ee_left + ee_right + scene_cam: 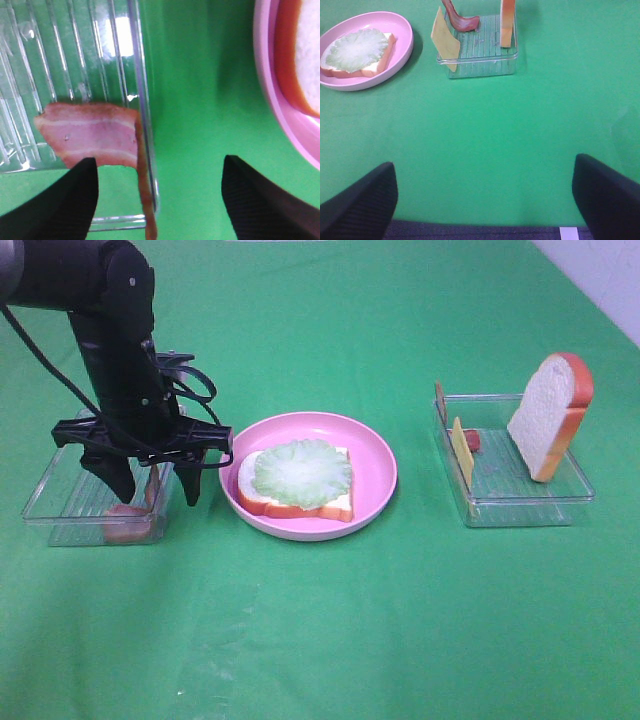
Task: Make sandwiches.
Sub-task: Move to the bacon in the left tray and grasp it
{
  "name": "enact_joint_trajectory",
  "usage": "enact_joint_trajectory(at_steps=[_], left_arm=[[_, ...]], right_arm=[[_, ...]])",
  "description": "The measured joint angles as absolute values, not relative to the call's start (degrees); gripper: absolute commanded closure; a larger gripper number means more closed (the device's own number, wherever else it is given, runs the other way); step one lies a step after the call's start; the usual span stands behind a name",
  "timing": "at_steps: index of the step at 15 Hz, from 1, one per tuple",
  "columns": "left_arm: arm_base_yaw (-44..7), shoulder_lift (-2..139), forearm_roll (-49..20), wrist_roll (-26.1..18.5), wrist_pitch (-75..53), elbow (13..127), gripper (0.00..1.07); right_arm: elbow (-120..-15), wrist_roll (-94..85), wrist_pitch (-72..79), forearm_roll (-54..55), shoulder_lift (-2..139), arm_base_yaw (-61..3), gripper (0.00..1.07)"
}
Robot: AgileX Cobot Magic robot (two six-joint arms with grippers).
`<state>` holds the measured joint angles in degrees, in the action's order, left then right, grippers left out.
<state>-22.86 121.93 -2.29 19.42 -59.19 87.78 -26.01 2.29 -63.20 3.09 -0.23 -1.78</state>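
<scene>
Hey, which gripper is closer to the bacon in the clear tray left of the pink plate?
Left. The left gripper hangs open right over the bacon in that tray. The right gripper is over bare green cloth, short of the other tray, far from the bacon.

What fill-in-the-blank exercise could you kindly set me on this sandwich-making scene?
1. On the round plate, a leaf of ____ covers the bread slice.
2. The left pincer hangs open over the clear tray holding ____.
3. In the other tray, a second bread slice stands near a yellow slice of ____.
4. The right pincer, open, holds ____.
Missing words: lettuce; bacon; cheese; nothing.
</scene>
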Motion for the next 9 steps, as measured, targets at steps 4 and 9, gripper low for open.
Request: enact_joint_trajectory(at_steps=[4,9], left_arm=[[-22.86,121.93,-1.60,19.42,-59.19,87.78,0.45],[-22.86,121.93,-1.60,19.42,-59.76,87.78,0.45]], right_arm=[[-26.01,2.29,-63.20,3.09,-0.23,-1.78,0.16],[-26.01,2.29,-63.20,3.09,-0.23,-1.78,0.16]])
